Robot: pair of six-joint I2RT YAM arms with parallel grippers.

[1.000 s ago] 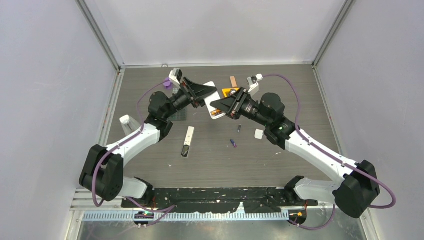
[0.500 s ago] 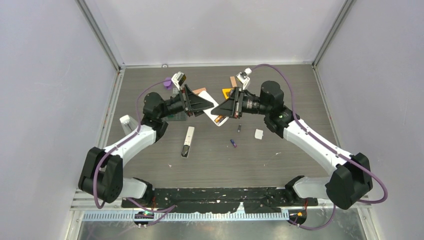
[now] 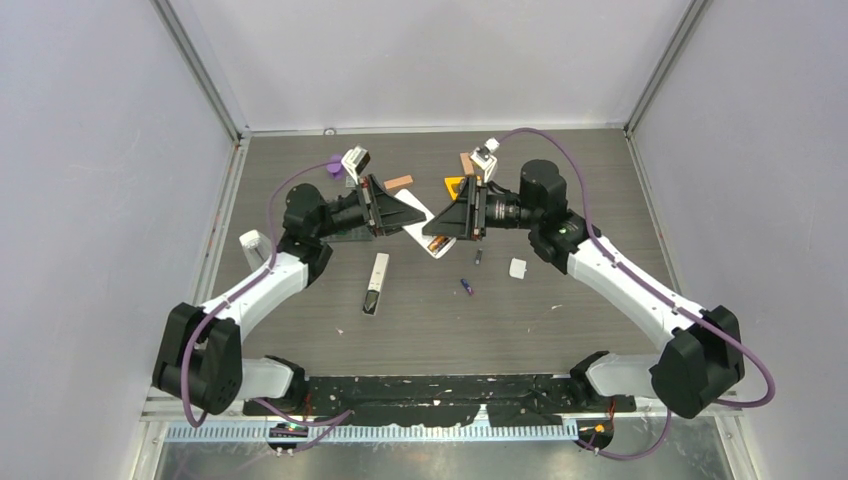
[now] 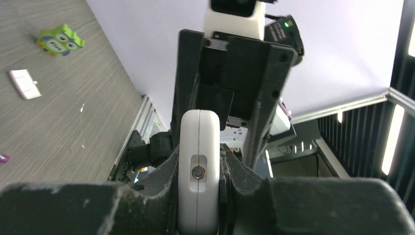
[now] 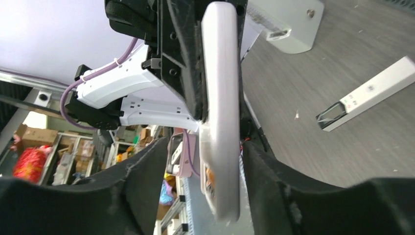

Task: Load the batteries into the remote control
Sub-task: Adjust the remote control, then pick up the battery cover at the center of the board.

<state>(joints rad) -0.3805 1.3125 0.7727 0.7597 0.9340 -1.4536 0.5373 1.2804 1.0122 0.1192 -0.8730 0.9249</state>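
The two arms meet over the middle of the surface (image 3: 450, 330), their hands tip to tip with a white remote (image 5: 221, 98) held between them above it. The left hand (image 3: 408, 217) is closed on one end of the remote. In its wrist view, the rounded white end sits pinched between the two dark fingers (image 4: 244, 171), touching both. The right hand (image 3: 432, 225) reaches around the other end with its jaws parted wider than the remote is thick. In its wrist view the remote stands edge-on, close to one finger (image 5: 266, 171), with a clear gap to the other, so this hand grips nothing.

An orange battery (image 3: 437, 243) seems to sit in the open back of the held remote, though the overhead view is too small to be sure. Two more batteries lie loose on the surface near the right arm's side of the remote. They are a dark battery (image 3: 477, 257) and, a little nearer the arm bases, a blue-purple battery (image 3: 466, 286). The two are close together but apart.

A second remote (image 3: 375, 283) — white, with its dark compartment end open — lies flat on the surface below the left hand, apart from everything else. A small white cover (image 3: 517, 267) rests beside the right forearm.
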